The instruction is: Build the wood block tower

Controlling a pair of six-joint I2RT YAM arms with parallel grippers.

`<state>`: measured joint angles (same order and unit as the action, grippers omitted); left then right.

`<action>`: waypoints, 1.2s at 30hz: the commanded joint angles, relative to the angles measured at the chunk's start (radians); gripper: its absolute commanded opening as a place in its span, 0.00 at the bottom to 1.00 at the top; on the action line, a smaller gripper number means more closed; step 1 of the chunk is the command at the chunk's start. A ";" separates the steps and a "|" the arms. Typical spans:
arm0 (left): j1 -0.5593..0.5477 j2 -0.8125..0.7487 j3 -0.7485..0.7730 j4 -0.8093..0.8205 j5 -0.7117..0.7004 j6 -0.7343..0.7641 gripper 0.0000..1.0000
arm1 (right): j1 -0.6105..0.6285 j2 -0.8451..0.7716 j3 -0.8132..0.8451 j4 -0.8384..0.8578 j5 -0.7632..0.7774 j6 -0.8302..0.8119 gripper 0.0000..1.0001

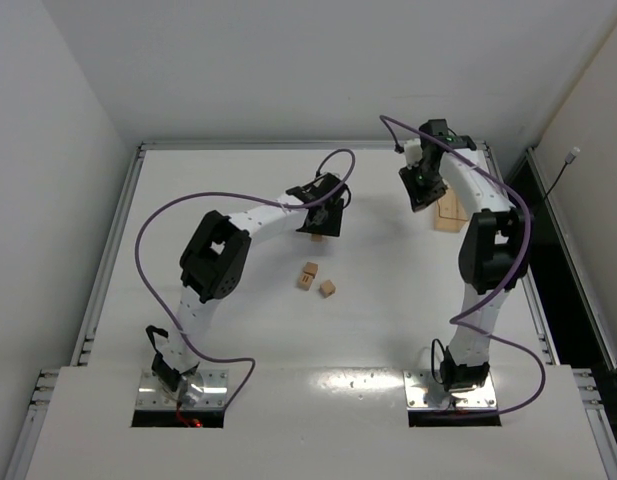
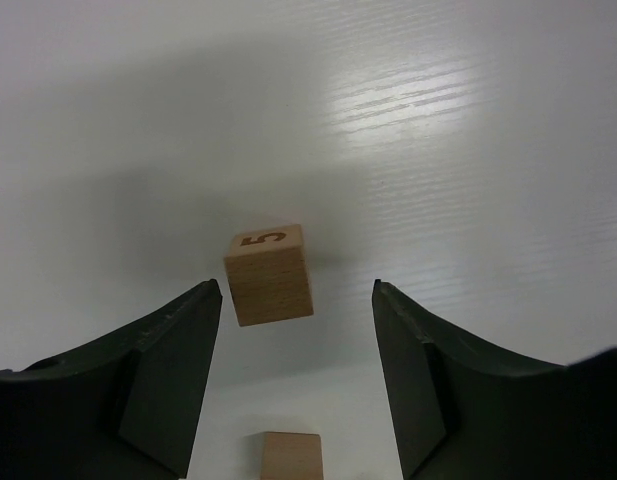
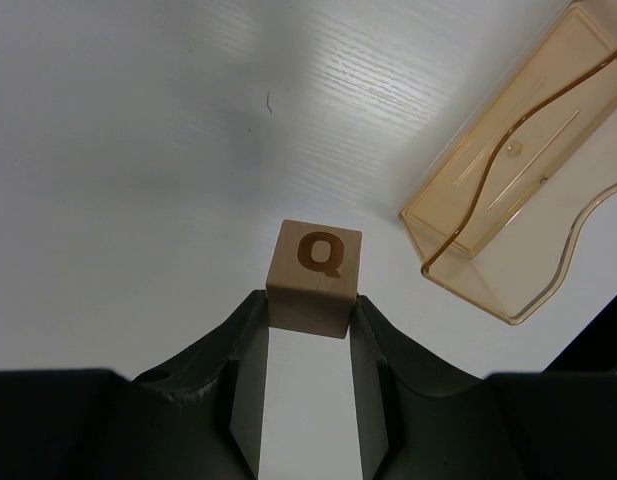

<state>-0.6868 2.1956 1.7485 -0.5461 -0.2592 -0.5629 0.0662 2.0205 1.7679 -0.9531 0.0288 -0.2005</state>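
My left gripper (image 1: 323, 222) hangs open over the table's middle. In the left wrist view its jaws (image 2: 293, 290) stand wide apart, with a tan cube marked "5" (image 2: 270, 273) on the table just past the tips and a second plain cube (image 2: 291, 455) lower down between the fingers. From above, one cube (image 1: 316, 238) shows under it. A cube with dark marks (image 1: 308, 275) and a plain cube (image 1: 328, 288) lie nearer the arms; whether the marked one is stacked I cannot tell. My right gripper (image 1: 423, 195) (image 3: 308, 305) is shut on a cube marked "Q" (image 3: 313, 278), above the table.
An amber see-through plastic container (image 3: 508, 200) lies on the table just right of my right gripper; it also shows from above (image 1: 450, 212). A raised rail (image 1: 308, 146) runs along the table's far edge. Purple cables loop over both arms.
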 commanded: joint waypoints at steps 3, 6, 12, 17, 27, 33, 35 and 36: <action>-0.005 0.019 0.034 -0.002 -0.028 -0.014 0.59 | -0.023 -0.051 -0.010 -0.012 -0.038 0.013 0.00; -0.005 0.038 0.034 -0.002 -0.028 -0.014 0.55 | -0.023 -0.051 -0.010 -0.012 -0.047 0.013 0.00; -0.005 0.067 0.054 -0.002 -0.038 -0.014 0.41 | -0.023 -0.051 -0.010 -0.012 -0.067 0.004 0.00; -0.005 0.067 0.054 -0.002 -0.029 -0.032 0.12 | -0.023 -0.051 -0.019 -0.021 -0.076 0.004 0.00; -0.046 -0.056 -0.089 -0.021 0.020 -0.121 0.00 | -0.023 -0.060 -0.038 -0.021 -0.076 0.004 0.00; -0.065 -0.099 -0.145 -0.021 -0.017 -0.143 0.00 | -0.014 -0.080 -0.068 -0.021 -0.076 0.004 0.00; -0.065 -0.109 -0.161 -0.021 -0.017 -0.143 0.00 | -0.014 -0.089 -0.068 -0.021 -0.076 0.004 0.00; -0.065 -0.109 -0.170 -0.021 -0.017 -0.143 0.00 | -0.014 -0.089 -0.077 -0.021 -0.076 0.004 0.00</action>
<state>-0.7410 2.1479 1.5951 -0.5560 -0.2733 -0.6762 0.0483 1.9999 1.6997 -0.9791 -0.0315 -0.2012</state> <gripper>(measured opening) 0.314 0.294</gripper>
